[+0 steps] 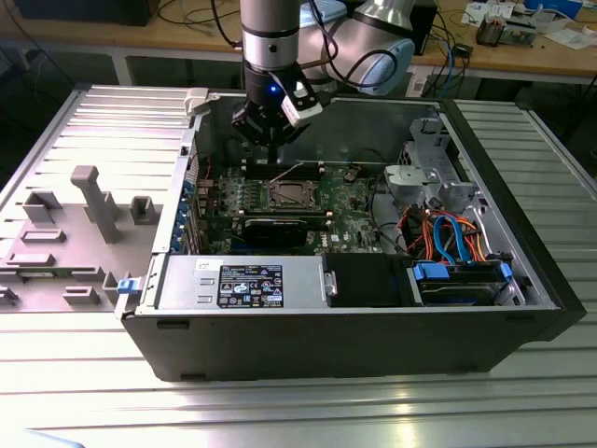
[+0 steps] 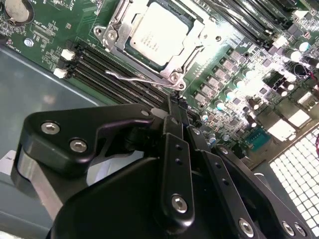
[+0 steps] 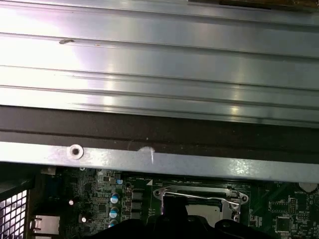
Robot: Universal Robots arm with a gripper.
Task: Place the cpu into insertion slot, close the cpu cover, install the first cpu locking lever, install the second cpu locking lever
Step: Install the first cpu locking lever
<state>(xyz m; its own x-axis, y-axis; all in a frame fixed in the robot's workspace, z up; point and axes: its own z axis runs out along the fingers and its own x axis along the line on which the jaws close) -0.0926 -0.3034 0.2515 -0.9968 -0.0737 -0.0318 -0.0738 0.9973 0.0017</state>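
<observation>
Inside open case [image 1: 522,280], cpu [image 2: 158,34] lies flat, cpu cover [image 2: 172,62] closed.

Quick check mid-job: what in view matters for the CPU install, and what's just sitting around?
For the job:
cpu, seated in the insertion slot
cpu cover, down around it
locking lever
gripper, just above

Lying about:
grey fixture tray
blue and orange cables

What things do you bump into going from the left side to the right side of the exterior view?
Grey plastic tray → cpu in the green board → silver metal bracket → orange and blue cables.
</observation>
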